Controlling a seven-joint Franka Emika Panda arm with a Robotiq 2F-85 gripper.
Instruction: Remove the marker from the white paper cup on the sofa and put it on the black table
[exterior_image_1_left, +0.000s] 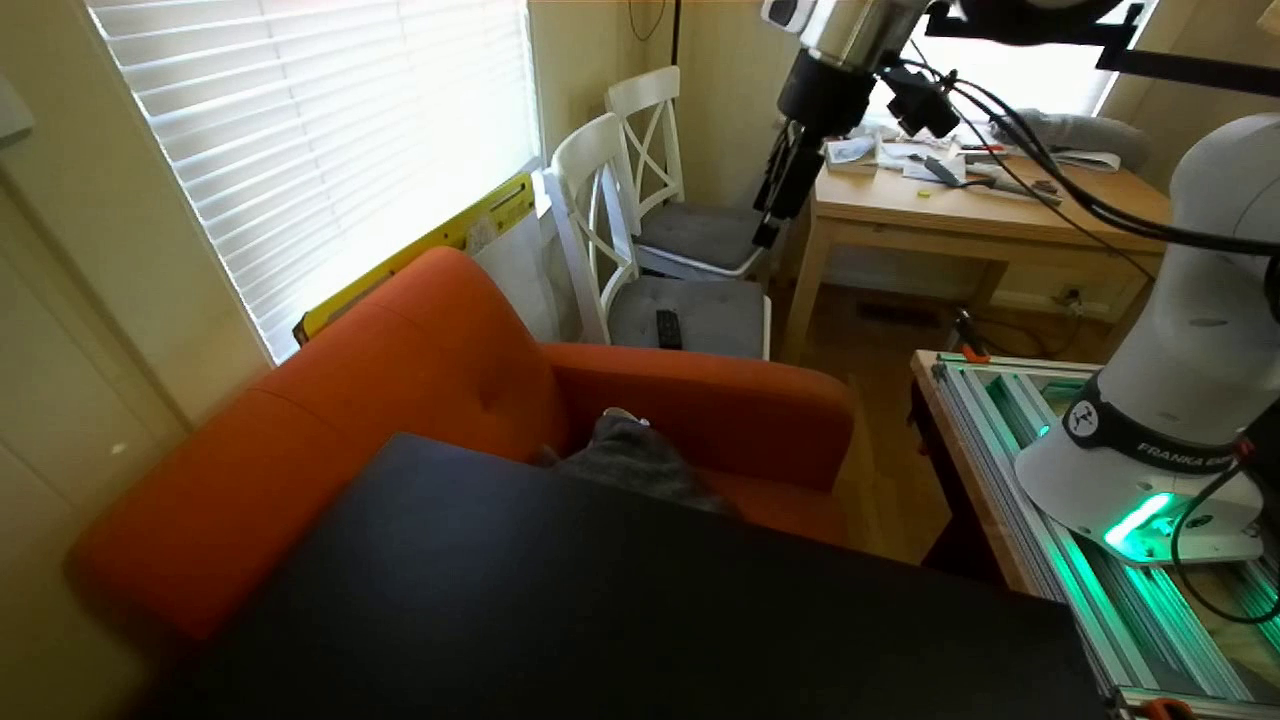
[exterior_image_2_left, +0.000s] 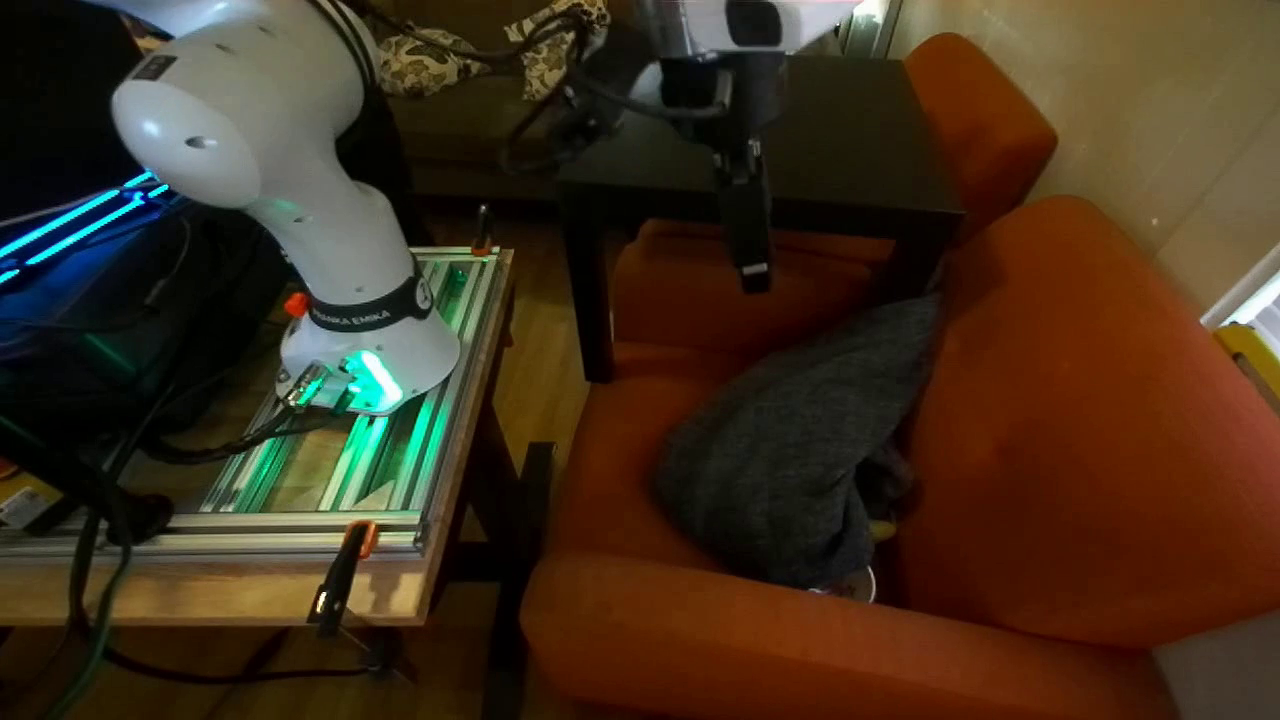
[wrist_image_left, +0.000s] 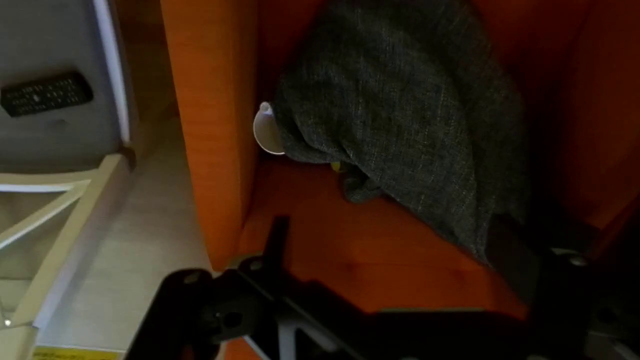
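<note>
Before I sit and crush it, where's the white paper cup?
Wrist view, left of centre: the cup, partly hidden by dark grey cloth, sits beside the orange upholstered armrest.

Orange-red is splashed right across the sofa (exterior_image_2_left: 1080, 430), and it is answered by plain black on the table (exterior_image_1_left: 560, 580)! Dark grey, finely flecked, is worn by the cloth (wrist_image_left: 395, 90); white is flashed by the cup (wrist_image_left: 266, 132). The gripper (exterior_image_2_left: 755, 272) is clad in black, the arm (exterior_image_2_left: 330, 230) in white, and its light (exterior_image_1_left: 1138, 518) is tinted vivid green. Chair seats (exterior_image_1_left: 712, 315) are done in grey, their frames (exterior_image_1_left: 585, 148) in white; the bar (exterior_image_1_left: 415, 258) is coloured yellow. And here, the cushions (exterior_image_2_left: 425, 65) are patterned with dark, leaf-like shapes on cream!
</note>
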